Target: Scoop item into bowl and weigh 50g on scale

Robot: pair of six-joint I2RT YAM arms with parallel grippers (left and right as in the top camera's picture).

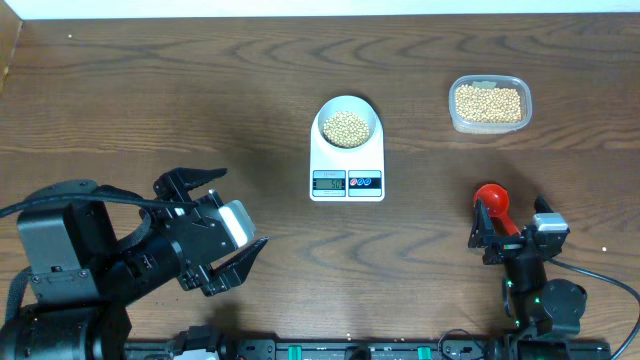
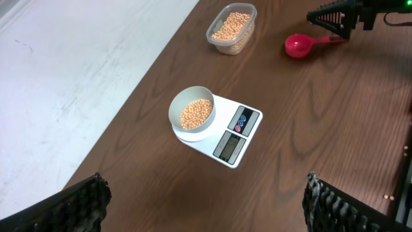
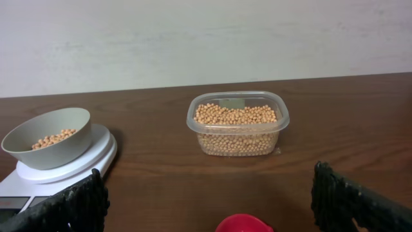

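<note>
The pale bowl point(image 1: 324, 112) stands on the white scale point(image 1: 320, 160) at the table's middle and holds a layer of beige beans point(image 1: 347, 128). More beans point(image 1: 488, 103) fill a clear tub point(image 1: 456, 120) at the back right. A red scoop point(image 1: 491, 198) lies on the table, its handle running below my right gripper point(image 1: 512, 236), which is open. In the right wrist view the scoop's cup point(image 3: 244, 224) shows between the wide-apart fingers point(image 3: 206, 200). My left gripper point(image 1: 222, 222) is open and empty at the front left, well apart from the scale.
The left wrist view shows the bowl point(image 2: 187, 133) on the scale point(image 2: 239, 136), the tub point(image 2: 215, 40) and the scoop point(image 2: 301, 45). The table's far edge meets a pale wall. The scale's display is too small to read.
</note>
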